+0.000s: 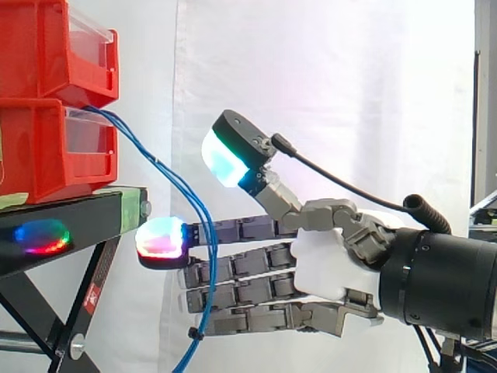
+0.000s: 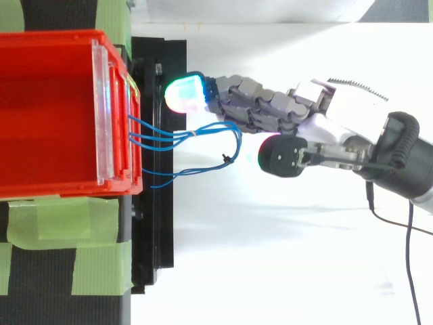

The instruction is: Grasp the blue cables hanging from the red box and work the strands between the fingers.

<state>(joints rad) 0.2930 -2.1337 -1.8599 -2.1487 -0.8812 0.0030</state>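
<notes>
- A robot hand [image 1: 326, 260] is reaching in level from the right, its fingers [image 1: 241, 264] lying straight and stacked, pointing toward a black stand [image 1: 62, 221].
- The thumb [image 1: 233, 151] is standing raised above the fingers, well apart from them, with its pad glowing white and cyan. The hand is spread wide and is clasping nothing.
- One fingertip [image 1: 161, 239] is glowing red and magenta just beside the stand's edge.
- The blue cables [image 1: 182, 186] are hanging from the front of the lower red box [image 1: 46, 148]. They are curving out and down across the straight fingers and trailing below the hand.
- Seen from above, the cables' loop [image 2: 216, 132] is lying between the fingers and the thumb. Whether the strands are touching the fingers is unclear.
- An upper red bin [image 1: 39, 47] is sitting on the red box.
</notes>
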